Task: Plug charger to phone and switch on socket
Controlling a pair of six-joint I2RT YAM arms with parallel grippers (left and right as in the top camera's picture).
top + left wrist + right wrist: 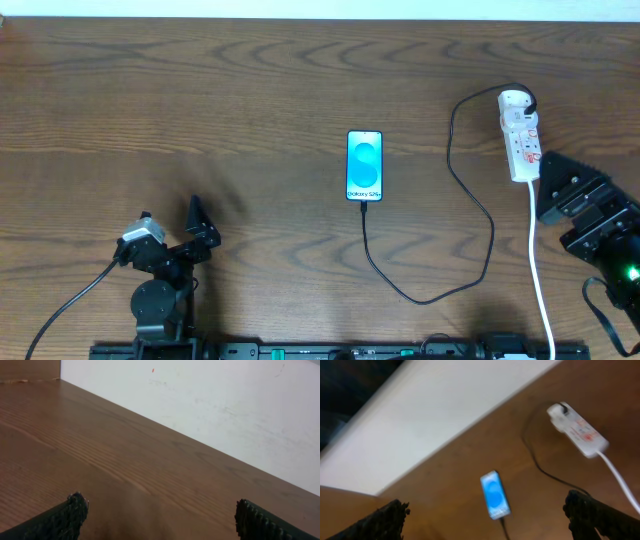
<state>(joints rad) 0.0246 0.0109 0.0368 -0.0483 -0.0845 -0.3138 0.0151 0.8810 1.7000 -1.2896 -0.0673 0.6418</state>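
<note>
The phone (364,166) lies flat mid-table, its blue-teal screen lit. The charger cable (470,200) runs from the phone's near end, loops toward the front edge and rises to a black adapter (524,101) at the far end of the socket (521,135), a white power strip with red marks at the right. The phone (495,494), socket (577,430) and cable (540,467) also show, blurred, in the right wrist view. My right gripper (560,185) is open and empty, just right of the strip's near end. My left gripper (200,228) is open and empty at the front left.
The strip's white cord (538,270) runs from its near end to the front edge, passing beside my right arm. A white wall (225,405) borders the table's far edge. The wooden table (250,120) is bare left of the phone.
</note>
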